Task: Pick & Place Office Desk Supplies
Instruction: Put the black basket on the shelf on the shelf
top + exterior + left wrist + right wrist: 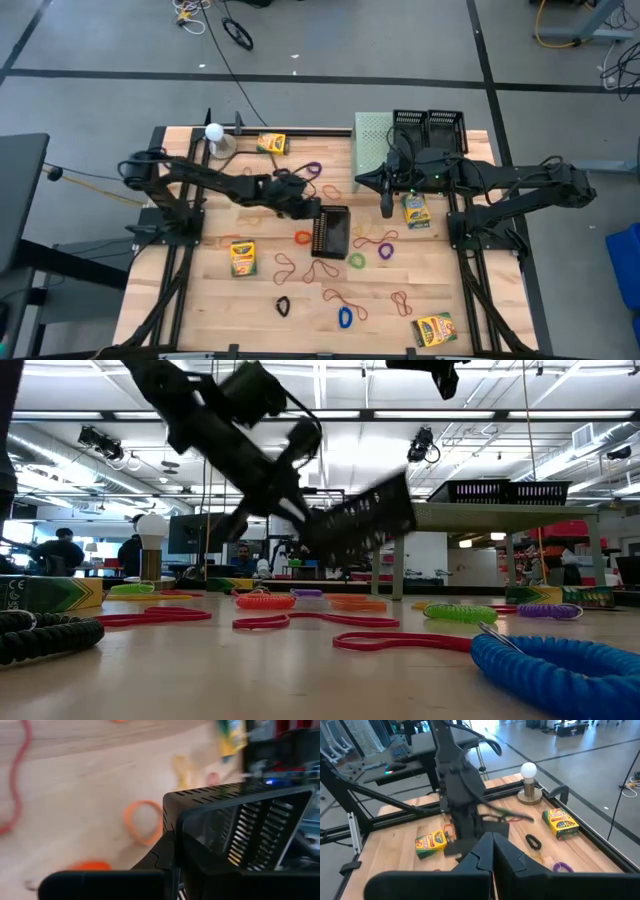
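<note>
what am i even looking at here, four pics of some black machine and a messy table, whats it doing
It is a robot with two dark arms at a wooden table, each ending in a two-finger gripper. One picture looks straight down on it all, one looks level across the tabletop, and two come from cameras on the arms' wrists.

Scattered on the table are crayon boxes and many coloured rubber bands. At the back stand a pale green shelf and a white ball on a stand.

The left gripper has clamped the rim of a small black mesh tray and holds it lifted and tilted above the table, as the level view shows. The right gripper is shut, holds nothing and hangs near the shelf.
</note>
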